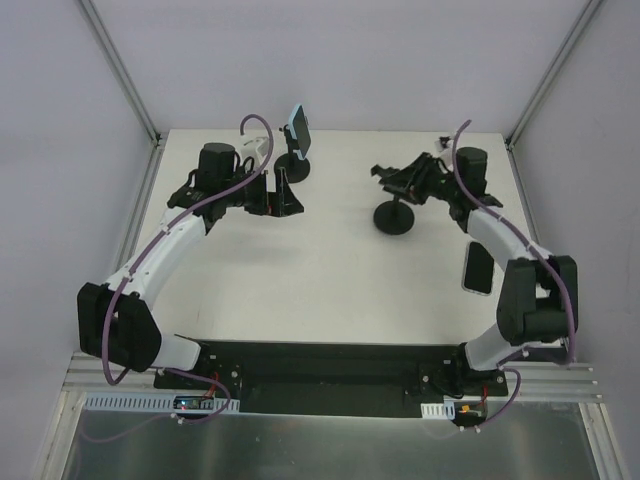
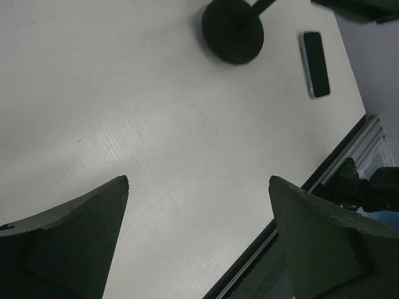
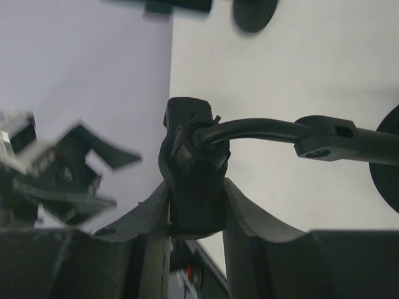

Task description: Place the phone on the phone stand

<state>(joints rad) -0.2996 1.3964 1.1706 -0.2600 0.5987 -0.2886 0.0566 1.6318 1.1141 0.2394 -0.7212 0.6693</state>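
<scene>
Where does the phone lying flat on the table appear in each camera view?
Top external: phone, right of centre.
Left wrist: upper right.
Right wrist: not in it.
Shared landmark: the stand, its round black base up-left of the phone in both.

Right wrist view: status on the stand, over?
Right fingers shut on clamp head of black phone stand. Left fingers open, empty. Blue-edged phone flat on white table, ungrasped.

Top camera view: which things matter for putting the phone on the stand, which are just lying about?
Job: flat phone, empty stand, right gripper clamped on its holder.
Lying about: back stand, its mounted phone, open left gripper.
</scene>
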